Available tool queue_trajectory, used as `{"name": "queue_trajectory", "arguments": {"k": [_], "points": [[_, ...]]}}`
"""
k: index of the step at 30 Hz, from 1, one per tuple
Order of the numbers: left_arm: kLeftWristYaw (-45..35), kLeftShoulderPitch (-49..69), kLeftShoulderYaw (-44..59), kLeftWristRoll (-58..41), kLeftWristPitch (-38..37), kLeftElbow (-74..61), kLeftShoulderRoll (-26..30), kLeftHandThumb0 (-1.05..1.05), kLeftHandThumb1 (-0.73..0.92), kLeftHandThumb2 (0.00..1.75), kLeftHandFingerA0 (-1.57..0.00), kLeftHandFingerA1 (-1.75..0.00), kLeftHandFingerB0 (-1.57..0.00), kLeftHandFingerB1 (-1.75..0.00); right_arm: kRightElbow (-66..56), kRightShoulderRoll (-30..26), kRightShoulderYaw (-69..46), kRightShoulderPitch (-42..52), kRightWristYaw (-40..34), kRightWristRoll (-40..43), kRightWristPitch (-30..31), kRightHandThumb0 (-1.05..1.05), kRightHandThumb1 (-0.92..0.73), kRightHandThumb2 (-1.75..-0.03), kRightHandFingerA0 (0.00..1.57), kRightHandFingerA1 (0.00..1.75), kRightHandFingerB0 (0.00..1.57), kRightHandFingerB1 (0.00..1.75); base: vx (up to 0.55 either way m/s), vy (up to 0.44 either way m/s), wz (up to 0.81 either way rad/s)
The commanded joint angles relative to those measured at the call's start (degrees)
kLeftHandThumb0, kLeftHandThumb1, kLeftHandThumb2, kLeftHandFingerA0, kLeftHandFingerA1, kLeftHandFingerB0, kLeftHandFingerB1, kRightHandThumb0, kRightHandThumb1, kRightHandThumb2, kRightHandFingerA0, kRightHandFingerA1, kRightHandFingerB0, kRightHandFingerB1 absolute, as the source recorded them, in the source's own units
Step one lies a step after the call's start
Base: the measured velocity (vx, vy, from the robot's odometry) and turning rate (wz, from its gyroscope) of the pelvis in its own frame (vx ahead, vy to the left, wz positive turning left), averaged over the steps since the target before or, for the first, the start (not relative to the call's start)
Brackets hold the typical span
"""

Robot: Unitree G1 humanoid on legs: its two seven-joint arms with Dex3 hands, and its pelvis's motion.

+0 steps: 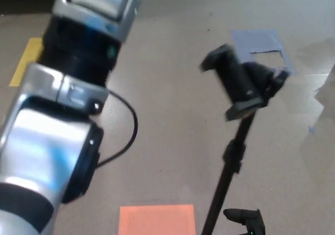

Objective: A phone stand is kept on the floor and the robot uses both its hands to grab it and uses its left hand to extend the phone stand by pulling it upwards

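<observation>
The phone stand (pixel 233 156) leans free — left hand out of frame. Right hand (pixel 246 219) sits beside the pole, fingers spread.

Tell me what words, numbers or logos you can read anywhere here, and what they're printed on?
None can be read.
The yellow sheet, orange sheet and blue sheet on the floor look blank.
The phone stand and the silver left arm show no legible marking; the picture is blurred.
</observation>
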Motion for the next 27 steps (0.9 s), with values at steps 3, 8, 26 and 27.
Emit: {"name": "queue_trajectory", "arguments": {"k": [3, 8, 26, 27], "points": [[7.7, -29.1, 6.0, 3.1, -7.9, -5.6, 2.6, -0.6, 0.51, 0.86, -0.79, -1.24, -0.61, -1.02, 2.0, -1.8, -0.6, 3.0, -0.3, -1.1, -9.3, -0.4, -0.11, -0.84, 1.32, 1.23, 1.31, 1.19, 0.0, 0.0, 0.0], [-8.9, 0.8, 5.3, -6.7, 9.3, -42.1, 7.7, -0.91, 0.64, 1.04, -0.03, -0.3, -0.12, -0.3, -8.8, -8.0, -0.2, 6.1, 8.5, 0.0, -2.7, -1.05, -0.61, -0.6, 0.39, 0.9, 0.35, 0.71, 0.0, 0.0, 0.0], [-5.7, 122.7, 11.1, 3.9, -57.2, -30.3, 2.3, -0.84, 0.66, 1.07, -0.04, -0.37, 0.0, -0.27, -10.1, -33.2, -9.2, 19.4, 8.4, -2.5, -10.4, -1.05, -0.92, -0.74, 0.0, 0.12, 0.0, 0.12, 0.0, 0.0, 0.0], [-5.4, 124.7, 13.7, 3.9, -63.7, -23.1, 1.5, -0.79, 0.64, 1.04, -0.04, -0.4, -0.03, -0.3, -9.9, -33.3, -9.3, 19.9, 8.6, -2.1, -11.0, -1.05, -0.9, -0.74, 0.0, 0.11, 0.0, 0.1, 0.0, 0.0, 0.0]]}}
